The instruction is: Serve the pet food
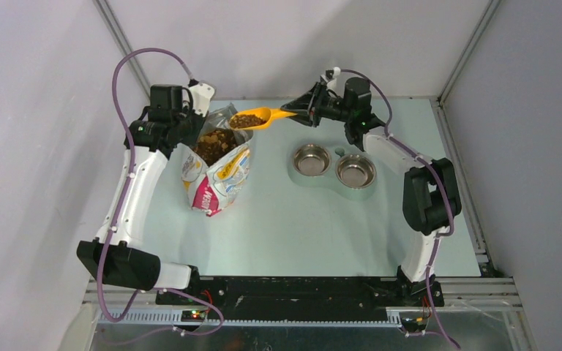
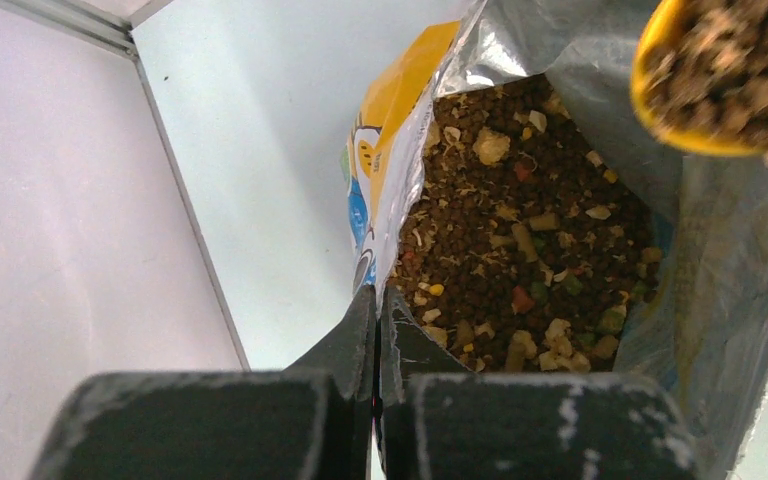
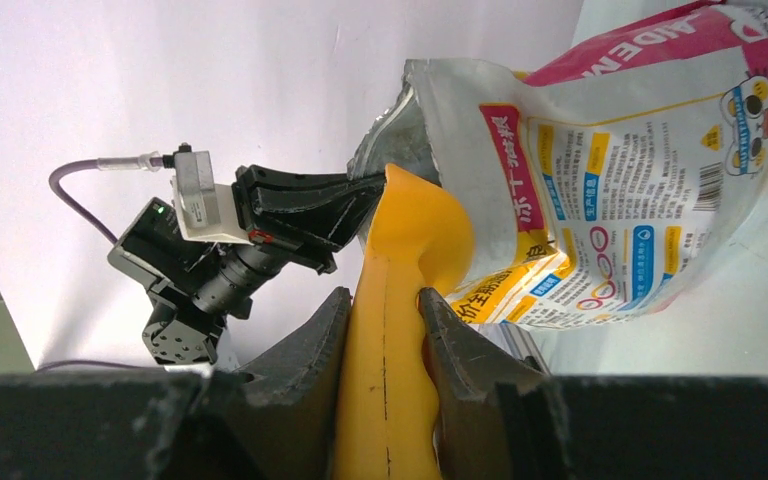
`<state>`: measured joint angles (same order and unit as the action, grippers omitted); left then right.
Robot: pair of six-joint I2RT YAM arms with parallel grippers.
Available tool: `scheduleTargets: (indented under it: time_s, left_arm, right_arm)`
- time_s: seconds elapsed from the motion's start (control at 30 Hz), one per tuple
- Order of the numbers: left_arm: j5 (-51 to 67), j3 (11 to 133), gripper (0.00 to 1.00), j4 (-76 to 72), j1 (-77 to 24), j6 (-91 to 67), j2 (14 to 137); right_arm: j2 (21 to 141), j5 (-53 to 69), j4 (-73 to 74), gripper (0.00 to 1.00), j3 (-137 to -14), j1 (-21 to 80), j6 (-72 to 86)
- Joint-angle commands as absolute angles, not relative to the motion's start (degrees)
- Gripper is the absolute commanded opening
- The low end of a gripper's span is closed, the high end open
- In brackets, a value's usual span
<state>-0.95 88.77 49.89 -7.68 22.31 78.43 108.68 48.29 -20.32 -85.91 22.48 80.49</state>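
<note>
Your right gripper [image 3: 385, 305] pinches the yellow scoop [image 3: 412, 225] by its handle, with pet food [image 1: 246, 121] heaped just beyond its fingertips. Your left gripper [image 2: 375, 300] clamps the bag [image 2: 397, 120] rim.

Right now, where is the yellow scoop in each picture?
Top external: upper middle, the yellow scoop sits by the food bag mouth.
Left wrist: top right corner, only its bowl.
Right wrist: bottom centre, handle in the right gripper.
Shared landmark: the food bag, in all three.
</note>
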Motion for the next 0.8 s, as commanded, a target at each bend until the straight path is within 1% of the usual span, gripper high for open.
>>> scheduleTargets:
  time_s: [0.0, 0.37, 0.57, 0.77]
  left_arm:
    - [-4.8, 88.6, 0.00, 49.6, -7.0, 24.8, 78.4]
    - [-5.8, 90.5, 0.00, 49.9, -6.9, 24.8, 80.4]
    - [-4.7, 92.7, 0.00, 50.3, -6.8, 23.2, 82.0]
    - [-1.2, 92.5, 0.00, 50.4, -6.8, 20.2, 82.3]
  right_arm:
    - [104.2, 50.2, -25.2, 0.00, -85.2, 20.5, 82.2]
    - [99.1, 51.4, -28.4, 0.00, -78.6, 14.3, 82.8]
    - [95.3, 51.7, -26.4, 0.00, -74.5, 10.5, 78.1]
    - [90.6, 51.0, -23.6, 0.00, -65.9, 5.4, 74.1]
